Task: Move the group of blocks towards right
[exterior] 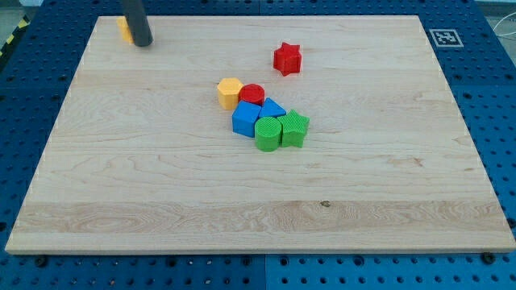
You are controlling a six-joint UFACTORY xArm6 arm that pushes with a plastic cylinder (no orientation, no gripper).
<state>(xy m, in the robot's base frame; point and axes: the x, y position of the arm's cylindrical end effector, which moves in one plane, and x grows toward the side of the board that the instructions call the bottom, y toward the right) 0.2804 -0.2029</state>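
A tight group of blocks sits near the board's middle: a yellow hexagonal block (pixel 230 93), a red round block (pixel 252 94), a blue cube (pixel 246 119), a blue triangular block (pixel 272 109), a green cylinder (pixel 268 134) and a green star-like block (pixel 294 129). A red star block (pixel 287 59) lies apart, up and to the right of the group. My tip (pixel 143 43) is at the view's top left, far from the group. It touches or partly hides a yellow-orange block (pixel 124 28).
The wooden board (pixel 121 201) lies on a blue pegboard table (pixel 500 121). A black-and-white marker tag (pixel 445 37) sits on the table just right of the board's top right corner.
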